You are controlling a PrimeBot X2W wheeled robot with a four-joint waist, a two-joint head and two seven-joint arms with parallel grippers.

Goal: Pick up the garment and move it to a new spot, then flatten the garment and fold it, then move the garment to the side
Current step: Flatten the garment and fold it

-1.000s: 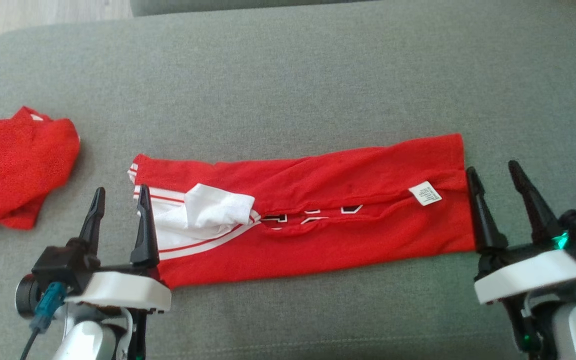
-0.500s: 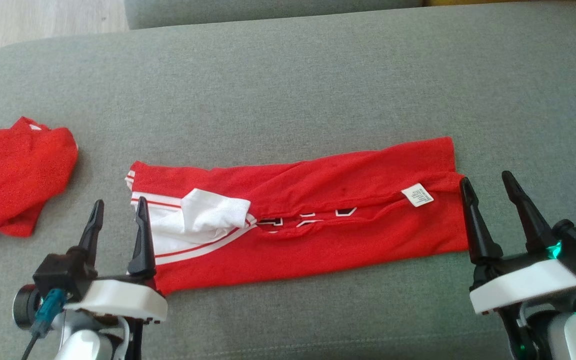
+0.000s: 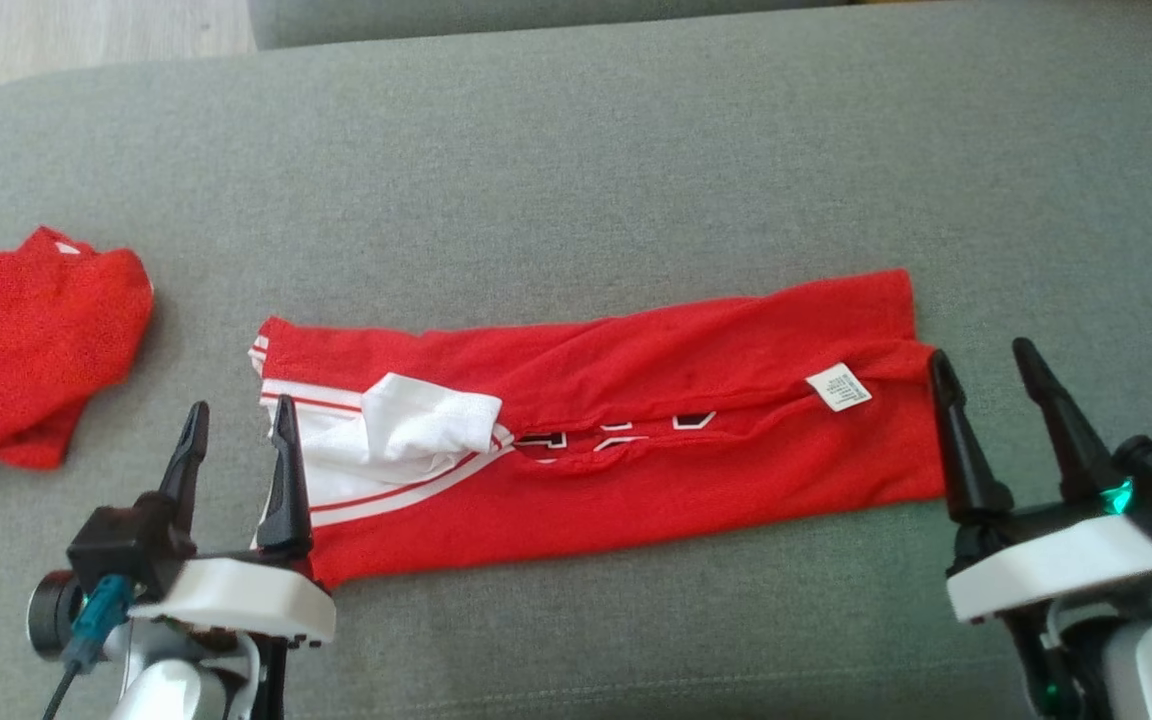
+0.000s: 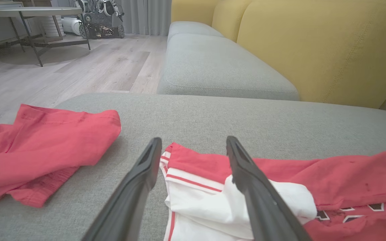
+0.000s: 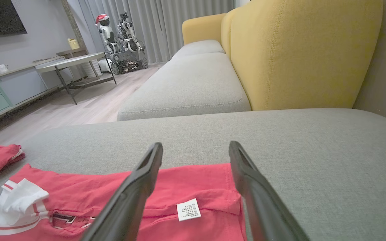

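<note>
Mid-fold, I'd say: the shirt [image 3: 636, 480] lies as a long strip on the sofa [image 3: 576, 180], left fingers [image 3: 286, 470] and right fingers [image 3: 961, 440] spread at its ends, needing to pinch next.

Open room on the grey sofa cushion [image 3: 576, 170] all round the red garment [image 3: 636, 470].
The cushion lies bare across the upper half of the head view and in a strip along the bottom edge. A crumpled red cloth [image 3: 26, 350] blocks the left edge, with a gap of cushion between it and the garment. A yellow backrest [image 5: 297, 57] walls the upper right of the wrist views.
</note>
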